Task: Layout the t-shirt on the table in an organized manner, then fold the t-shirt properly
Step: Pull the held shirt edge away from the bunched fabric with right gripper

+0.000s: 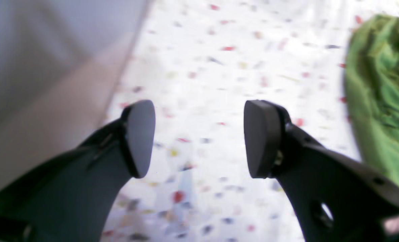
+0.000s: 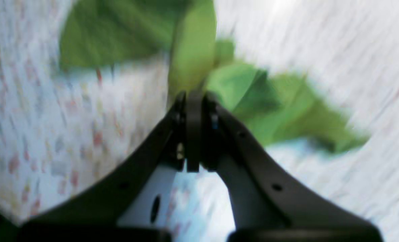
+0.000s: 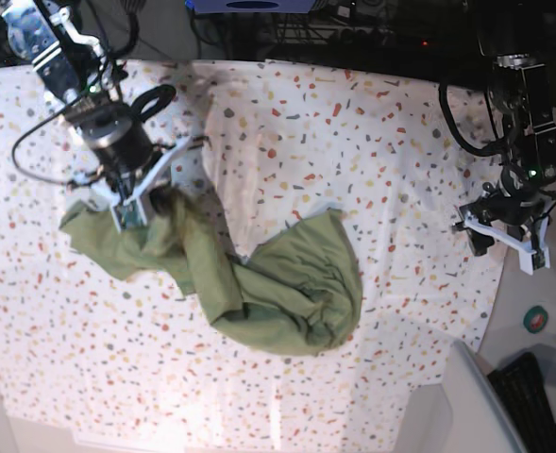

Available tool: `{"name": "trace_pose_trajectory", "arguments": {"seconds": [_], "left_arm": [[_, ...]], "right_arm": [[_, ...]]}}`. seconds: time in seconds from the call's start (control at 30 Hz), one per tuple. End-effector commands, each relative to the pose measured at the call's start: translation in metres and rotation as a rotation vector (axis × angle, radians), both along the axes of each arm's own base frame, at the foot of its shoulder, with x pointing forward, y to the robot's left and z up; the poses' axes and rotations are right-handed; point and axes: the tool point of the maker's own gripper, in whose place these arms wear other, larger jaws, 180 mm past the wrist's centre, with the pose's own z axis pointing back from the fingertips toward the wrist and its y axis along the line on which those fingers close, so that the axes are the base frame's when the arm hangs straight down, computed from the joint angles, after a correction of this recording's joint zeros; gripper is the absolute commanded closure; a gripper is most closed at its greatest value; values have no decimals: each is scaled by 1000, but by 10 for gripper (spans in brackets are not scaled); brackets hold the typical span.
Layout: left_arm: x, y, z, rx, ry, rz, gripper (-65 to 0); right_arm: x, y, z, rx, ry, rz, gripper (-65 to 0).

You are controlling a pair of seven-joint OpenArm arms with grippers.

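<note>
Between the right fingers [image 2: 194, 101], pinched t-shirt [image 3: 287, 293]; left fingers [image 1: 199, 137] wide, empty, well apart.

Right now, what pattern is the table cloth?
White with small red, yellow and grey flecks; the table shows best in the base view.

Legible text, labels, brands, numbers, signs: none. No readable marking on any surface in the left wrist, right wrist or base views; both wrist views are blurred.
</note>
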Motion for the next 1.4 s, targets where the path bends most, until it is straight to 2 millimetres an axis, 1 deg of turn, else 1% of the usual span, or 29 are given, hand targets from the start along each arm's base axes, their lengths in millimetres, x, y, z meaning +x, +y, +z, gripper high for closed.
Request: {"name": "trace_pose_trajectory", "arguments": {"seconds": [0.0,0.03,0.1,0.13,0.2,0.27,0.3,0.37,0.4,0.43,0.47,0.5,0.57,0.6,0.67,0.73,0.77,0.8,0.87,0.93,0.97,1.07,1.13,1.17,1.27,1.37], "left_arm": [[2,7,10,25,-27,-5,-397],[-1,7,8,25,-18,-6,-397],[-3,1,4,20,-7,-43,-397],[-5,-3,-1,13,6,-70,-397],[-7,-11,-7,0,19,-105,-397],[-8,-21,-12,-30,18,-105,-398],[-8,-23,-14,-38,18,-104,-398],[-8,-26,-15,-44,17,-103,-398],[-8,-25,-15,-44,17,-102,-398],[-9,-24,-14,-43,15,-99,-398],[-9,-23,-14,-43,17,-97,-398],[-8,-24,-12,-41,11,-99,-398],[-13,-24,-15,-41,22,-100,-398],[-16,-24,-17,-41,28,-101,-398],[-17,-26,-19,-42,33,-107,-398],[-23,-27,-23,-43,49,-108,-398],[-25,-27,-25,-45,53,-109,-398],[-27,-27,-26,-45,58,-109,-398],[-28,-28,-27,-47,62,-109,-398],[-29,-28,-28,-47,64,-109,-398],[-33,-28,-30,-48,73,-109,-398],[-36,-27,-32,-47,76,-109,-398],[-36,-27,-32,-47,76,-109,-398],[-36,-27,-32,-47,76,-109,-398],[-37,-27,-34,-49,83,-106,-398],[-36,-27,-34,-51,81,-106,-398]], "right_arm": [[-3,3,-4,15,-18,6,0],[-15,1,-25,6,27,-7,0],[-35,-5,-60,-9,111,-38,0],[-44,-5,-73,-14,148,-48,0],[-56,-4,-87,-17,199,-57,0],[-73,-3,-93,-18,243,-58,-6],[-76,-2,-89,-11,244,-56,-110],[-81,2,-80,6,231,-49,-267],[-85,2,-74,9,223,-42,-326],[-87,0,-68,10,211,-32,-363],[-86,-1,-61,11,197,-29,-372],[-80,-6,-53,11,171,-40,-366],[-62,-26,-41,0,120,-99,-357],[-47,-37,-34,-4,86,-137,-359],[-2,-54,-16,-13,-5,-188,-359],[29,-63,-10,-36,-38,-199,-360],[43,-67,-10,-48,-32,-205,-360],[53,-72,-14,-65,-7,-213,-362],[66,-80,-23,-91,50,-230,-362],[74,-87,-33,-107,81,-247,-362],[76,-87,-36,-107,90,-253,-362],[79,-90,-47,-112,118,-270,-362],[77,-90,-51,-112,130,-273,-362],[76,-89,-52,-113,134,-268,-362],[70,-72,-58,-110,150,-227,-357],[64,-68,-71,-122,184,-213,-354]]}}
